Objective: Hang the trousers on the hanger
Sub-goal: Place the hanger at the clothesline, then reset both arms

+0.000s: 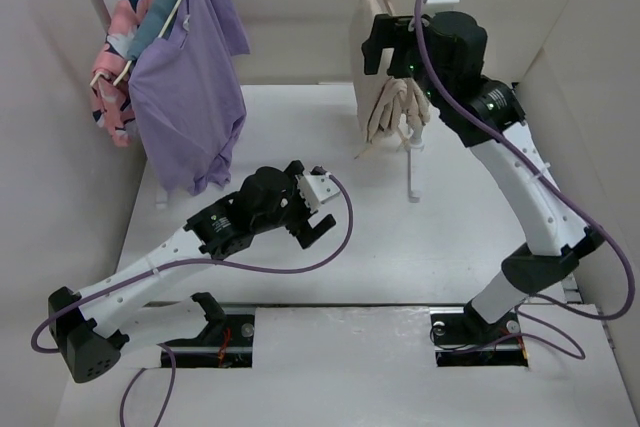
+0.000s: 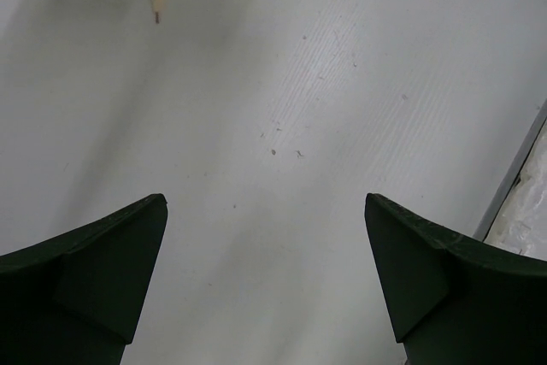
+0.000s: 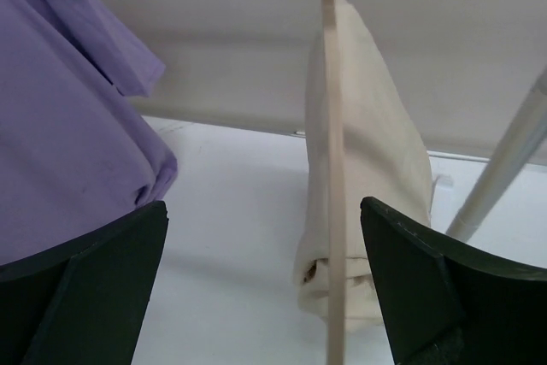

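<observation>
Near hanger (image 3: 332, 168), right end effector (image 3: 263, 211) wide open

In the top view the right gripper (image 1: 381, 45) is covering the upper part of the trousers (image 1: 392, 112). The hanger (image 3: 332, 168) is running off the right wrist view's top and bottom, and the purple shirt (image 3: 68, 126) is spilling past its left edge.

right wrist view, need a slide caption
Open right fingers face the trousers draped on the thin hanger, purple shirt hanging at left.
</observation>
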Controlling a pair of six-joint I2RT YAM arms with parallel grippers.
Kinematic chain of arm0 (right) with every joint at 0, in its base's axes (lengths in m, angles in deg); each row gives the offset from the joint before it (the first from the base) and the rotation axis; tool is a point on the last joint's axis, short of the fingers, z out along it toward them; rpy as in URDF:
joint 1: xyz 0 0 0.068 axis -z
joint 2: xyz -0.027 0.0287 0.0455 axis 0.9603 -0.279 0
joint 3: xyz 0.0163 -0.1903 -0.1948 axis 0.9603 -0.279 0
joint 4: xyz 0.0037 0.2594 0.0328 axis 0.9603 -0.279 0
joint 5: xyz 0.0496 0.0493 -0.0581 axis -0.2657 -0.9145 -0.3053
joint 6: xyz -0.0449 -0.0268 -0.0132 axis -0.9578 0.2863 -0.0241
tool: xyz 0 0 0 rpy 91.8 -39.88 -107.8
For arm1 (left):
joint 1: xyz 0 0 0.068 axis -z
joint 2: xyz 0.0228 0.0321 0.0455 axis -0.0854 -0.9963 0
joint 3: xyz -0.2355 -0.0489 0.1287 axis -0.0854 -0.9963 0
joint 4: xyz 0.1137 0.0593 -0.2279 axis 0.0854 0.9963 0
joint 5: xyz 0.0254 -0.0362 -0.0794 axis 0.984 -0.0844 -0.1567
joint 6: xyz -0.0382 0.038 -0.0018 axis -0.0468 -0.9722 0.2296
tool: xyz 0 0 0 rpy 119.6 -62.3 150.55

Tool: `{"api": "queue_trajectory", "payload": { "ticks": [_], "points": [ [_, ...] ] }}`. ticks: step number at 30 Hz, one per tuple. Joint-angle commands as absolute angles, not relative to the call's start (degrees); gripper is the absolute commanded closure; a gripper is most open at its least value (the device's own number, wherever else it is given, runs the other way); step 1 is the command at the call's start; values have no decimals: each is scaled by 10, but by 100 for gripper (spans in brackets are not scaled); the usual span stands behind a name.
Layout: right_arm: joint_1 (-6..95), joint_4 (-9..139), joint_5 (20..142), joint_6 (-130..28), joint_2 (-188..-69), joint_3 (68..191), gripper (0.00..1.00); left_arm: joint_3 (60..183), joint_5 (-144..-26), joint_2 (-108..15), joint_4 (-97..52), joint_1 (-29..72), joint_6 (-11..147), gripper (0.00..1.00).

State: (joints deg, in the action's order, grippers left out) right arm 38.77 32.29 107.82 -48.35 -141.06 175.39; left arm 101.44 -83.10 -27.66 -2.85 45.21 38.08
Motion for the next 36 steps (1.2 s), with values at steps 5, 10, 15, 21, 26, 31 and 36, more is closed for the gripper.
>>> {"api": "queue_trajectory", "payload": {
  "ticks": [5, 10, 15, 21, 26, 31, 36],
  "points": [
    [344, 234, 1143, -478, -1332, 1785, 1, 1018, -844, -273, -54, 450, 408, 0],
    [287, 164, 1185, -478, -1239, 1779, 1, 961, -807, -230, -117, 445, 460, 0],
    [282, 84, 1180, -399, -1044, 1619, 1, 933, -779, -193, -156, 445, 507, 0],
    [282, -42, 1258, -85, -818, 1355, 1, 892, -635, -180, -166, 440, 547, 0],
    [282, -94, 1270, 58, -754, 1230, 1, 851, -562, -166, -190, 383, 573, 0],
    [282, -93, 1270, 85, -712, 1163, 1, 785, -580, -135, -243, 319, 584, 0],
    [282, -107, 1258, 96, -687, 1156, 1, 757, -592, -135, -271, 260, 584, 0]
  ]
}}
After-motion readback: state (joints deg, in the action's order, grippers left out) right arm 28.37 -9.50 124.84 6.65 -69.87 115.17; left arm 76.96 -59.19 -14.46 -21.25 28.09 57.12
